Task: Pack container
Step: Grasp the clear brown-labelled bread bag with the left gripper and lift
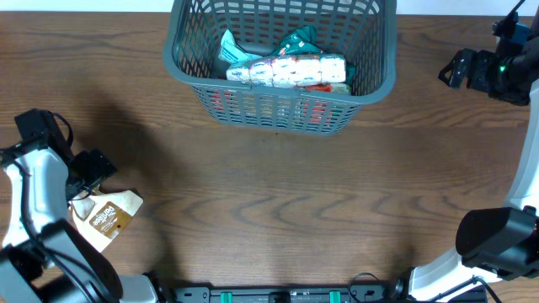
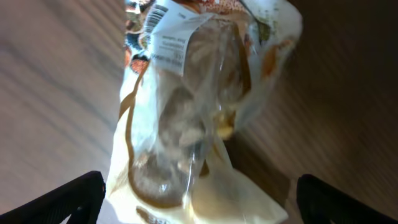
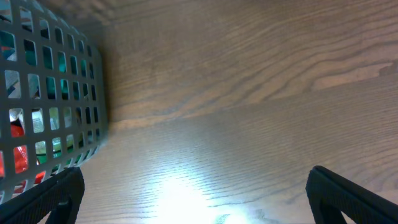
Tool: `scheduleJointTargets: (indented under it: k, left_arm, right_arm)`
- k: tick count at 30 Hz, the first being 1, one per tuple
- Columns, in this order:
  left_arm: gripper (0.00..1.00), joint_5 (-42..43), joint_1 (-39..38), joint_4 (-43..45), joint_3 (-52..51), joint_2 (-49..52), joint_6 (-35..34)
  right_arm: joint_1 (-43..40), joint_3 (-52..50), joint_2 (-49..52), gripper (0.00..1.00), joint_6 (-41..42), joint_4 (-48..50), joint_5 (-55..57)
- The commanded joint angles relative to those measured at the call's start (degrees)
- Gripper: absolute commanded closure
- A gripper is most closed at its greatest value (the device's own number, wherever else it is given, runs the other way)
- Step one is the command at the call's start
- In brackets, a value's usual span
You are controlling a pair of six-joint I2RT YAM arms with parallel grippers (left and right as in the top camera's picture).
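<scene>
The container (image 1: 383,80) is a dark grey lattice basket at the top middle of the table, with several packets inside, a white one (image 1: 290,69) on top. Its wall also shows in the right wrist view (image 3: 50,99). A cream and brown packet (image 1: 108,215) lies on the table at the lower left. My left gripper (image 1: 94,181) is open right over it; in the left wrist view the packet (image 2: 193,112) lies between the spread fingers (image 2: 199,202). My right gripper (image 1: 450,69) is open and empty, right of the container, above bare table (image 3: 199,199).
The wooden table (image 1: 286,194) spreads between the container and the front edge. The right arm's base (image 1: 497,240) stands at the lower right, the left arm's body (image 1: 34,210) at the lower left.
</scene>
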Motion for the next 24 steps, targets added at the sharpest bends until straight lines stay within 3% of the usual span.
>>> scheduleJointTargets:
  k: [1,14,18,24]
  left_arm:
    - [0.01,0.3,0.9,1.5,-0.2,3.4,1.4]
    - [0.02,0.8,1.0,5.9,-0.3,12.6,1.9]
    - [0.31,0.8,1.0,6.7,-0.3,12.7,2.5]
    - [0.6,2.8,1.0,7.8,-0.2,12.7,2.7]
  right_arm:
    - [0.3,-0.2,0.4,0.01,-0.5,0.0,0.0]
    - [0.3,-0.2,0.4,0.01,-0.5,0.0,0.0]
    - [0.3,-0.2,0.4,0.01,-0.5,0.0,0.0]
    - [0.3,-0.2,0.4,0.01,-0.5,-0.2,0.0]
